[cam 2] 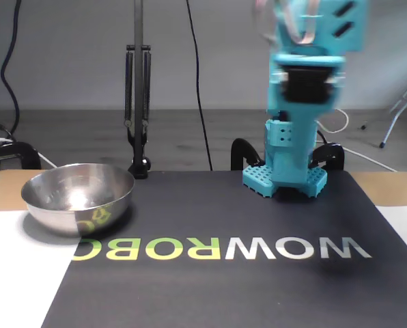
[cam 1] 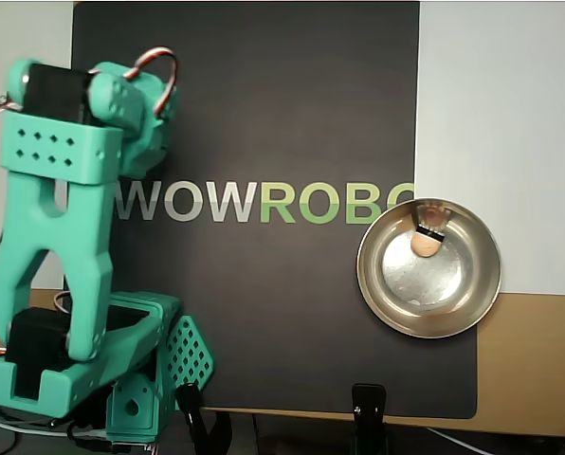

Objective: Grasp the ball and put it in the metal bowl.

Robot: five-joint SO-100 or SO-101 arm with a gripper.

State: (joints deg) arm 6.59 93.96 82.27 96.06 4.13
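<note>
Tabletop (cam 1: 510, 114): black mat (cam 1: 292, 95) centred.
Ball (cam 1: 424, 243): lay inside bowl (cam 1: 463, 303).
Jaws: empty, open or shut unclear.
Risk: probably only an arm (cam 1: 60, 218) bump tipping the bowl.

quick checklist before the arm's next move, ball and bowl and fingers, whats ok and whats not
1. Ball inside the metal bowl: ok, it rests near the bowl's upper rim in the overhead view.
2. Bowl upright on the black mat: ok in both views.
3. Arm clear of the bowl: ok, it is at the far left of the overhead view.
4. Fingers open and empty: empty, but cannot tell if open, hidden under the arm overhead, blurred in the fixed view.
5. Mat between arm and bowl free of objects: ok.
</note>
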